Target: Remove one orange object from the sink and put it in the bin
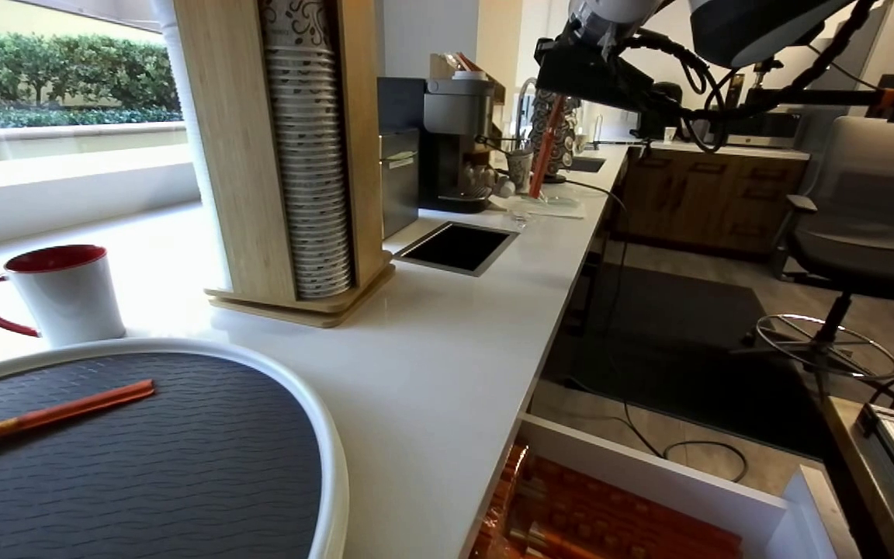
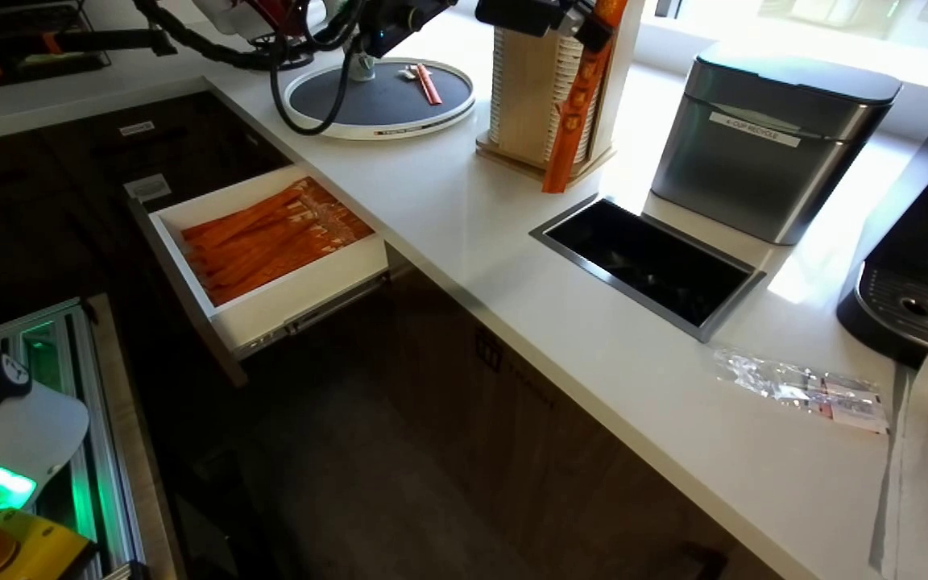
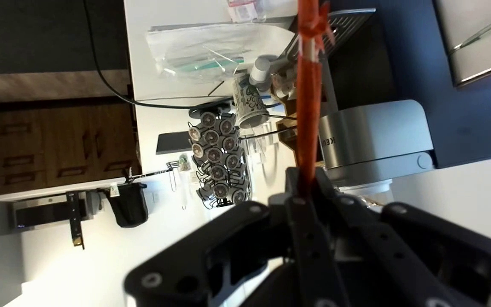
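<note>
My gripper (image 2: pixel 590 27) is shut on the orange object (image 2: pixel 570 133), a long flat orange-red strip hanging down, slightly tilted. The strip also hangs below the gripper in an exterior view (image 1: pixel 546 151). In the wrist view it runs from the fingertips (image 3: pixel 307 181) to the top edge, with a torn fold and a pale bit showing (image 3: pixel 308 102). Several like strips (image 2: pixel 271 234) lie in an open white drawer (image 2: pixel 303 294) under the counter. No white-rimmed sink shows. A metal-rimmed rectangular opening (image 2: pixel 621 282), black inside, is set in the white countertop. A lidded steel bin (image 2: pixel 738 169) stands behind it.
A wooden cup dispenser (image 1: pixel 233 155) stands beside the opening. A coffee machine (image 1: pixel 447 140), a pod rack (image 3: pixel 218 157) and a clear wrapper (image 2: pixel 802 391) are on the counter. A round turntable (image 1: pixel 183 466) holds another orange strip (image 1: pixel 67 411); a mug (image 1: pixel 67 299) stands behind it.
</note>
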Controlling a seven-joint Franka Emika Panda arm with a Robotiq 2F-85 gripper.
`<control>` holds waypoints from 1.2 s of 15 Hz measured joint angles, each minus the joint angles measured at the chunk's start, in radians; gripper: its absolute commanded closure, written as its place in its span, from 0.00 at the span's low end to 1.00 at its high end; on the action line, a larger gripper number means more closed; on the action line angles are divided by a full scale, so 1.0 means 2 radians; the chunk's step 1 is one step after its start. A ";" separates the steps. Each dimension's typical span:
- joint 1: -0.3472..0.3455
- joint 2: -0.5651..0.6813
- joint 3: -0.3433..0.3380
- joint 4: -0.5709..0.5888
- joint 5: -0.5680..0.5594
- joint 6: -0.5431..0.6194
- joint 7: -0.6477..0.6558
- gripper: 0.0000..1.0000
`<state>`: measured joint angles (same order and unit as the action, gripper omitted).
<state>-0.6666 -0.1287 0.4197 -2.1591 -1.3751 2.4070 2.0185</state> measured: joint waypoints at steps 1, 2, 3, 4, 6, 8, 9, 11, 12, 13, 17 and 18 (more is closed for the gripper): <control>0.013 -0.001 -0.008 0.000 0.000 -0.001 0.000 0.93; 0.019 -0.002 -0.010 0.000 0.000 -0.003 0.000 0.98; 0.022 -0.003 -0.010 0.000 0.000 -0.004 0.000 0.98; 0.041 -0.002 -0.028 0.000 0.000 -0.005 0.000 0.98; 0.104 0.010 -0.085 0.015 -0.004 -0.039 0.009 0.98; 0.152 0.034 -0.128 0.044 -0.018 -0.069 0.032 0.98; 0.170 0.048 -0.144 0.060 -0.025 -0.078 0.042 0.98; 0.202 0.082 -0.169 0.092 -0.034 -0.086 0.060 0.98; 0.215 0.102 -0.178 0.107 -0.037 -0.089 0.067 0.98; 0.227 0.121 -0.186 0.121 -0.037 -0.091 0.073 0.98; 0.257 0.201 -0.210 0.175 -0.043 -0.098 0.107 0.98; 0.262 0.220 -0.216 0.188 -0.044 -0.100 0.117 0.98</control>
<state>-0.1432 0.3115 -0.0114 -1.7826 -1.4634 2.2065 2.2530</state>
